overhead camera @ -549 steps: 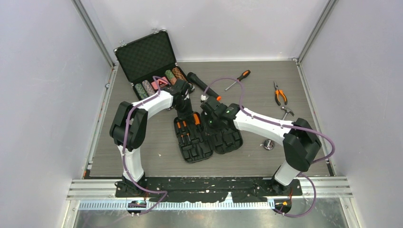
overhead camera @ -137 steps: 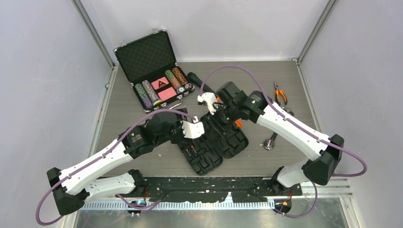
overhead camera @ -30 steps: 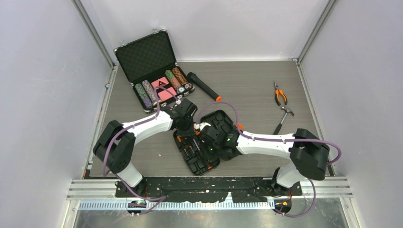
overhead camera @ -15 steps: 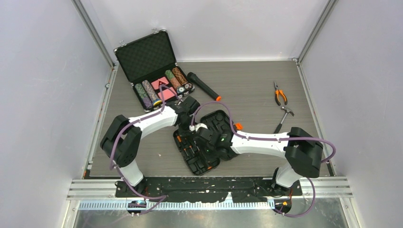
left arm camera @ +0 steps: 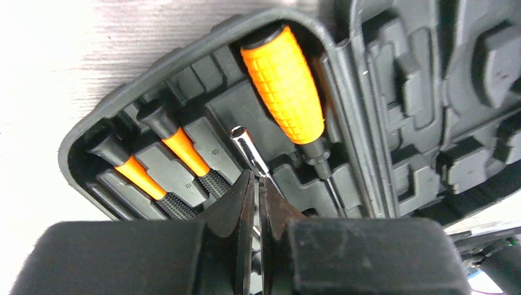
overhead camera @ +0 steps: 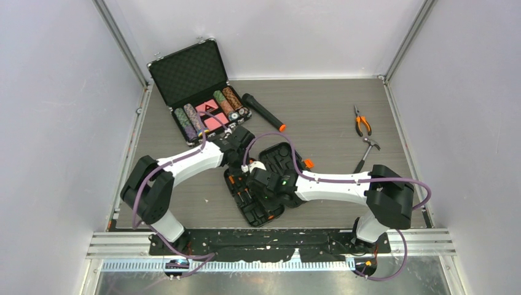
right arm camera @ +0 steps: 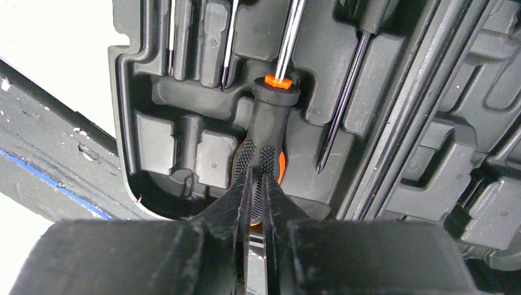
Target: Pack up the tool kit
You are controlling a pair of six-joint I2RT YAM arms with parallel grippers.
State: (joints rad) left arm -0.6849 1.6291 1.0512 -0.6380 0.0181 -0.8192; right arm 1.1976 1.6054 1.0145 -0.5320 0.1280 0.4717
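Observation:
The black tool kit case (overhead camera: 290, 157) lies open at the table's middle, also seen in the left wrist view (left arm camera: 393, 92) and the right wrist view (right arm camera: 430, 153). Its left half holds a big orange handle (left arm camera: 282, 86) and two small orange-and-black screwdrivers (left arm camera: 184, 150). My left gripper (overhead camera: 238, 161) is shut, its tips (left arm camera: 257, 179) on a long metal shaft (left arm camera: 246, 144) lying in the case. My right gripper (overhead camera: 253, 182) is shut, its tips (right arm camera: 258, 173) on the black-and-orange handle (right arm camera: 268, 120) of that screwdriver in its slot.
Orange-handled pliers (overhead camera: 362, 123) and a small hammer (overhead camera: 367, 153) lie at the right. A black flashlight with an orange tip (overhead camera: 263, 112) and an open poker chip case (overhead camera: 196, 86) are at the back left. The cell walls stand on both sides.
My right gripper has shifted toward the front and down over the case's left half. My left gripper has stayed almost in place over the same half.

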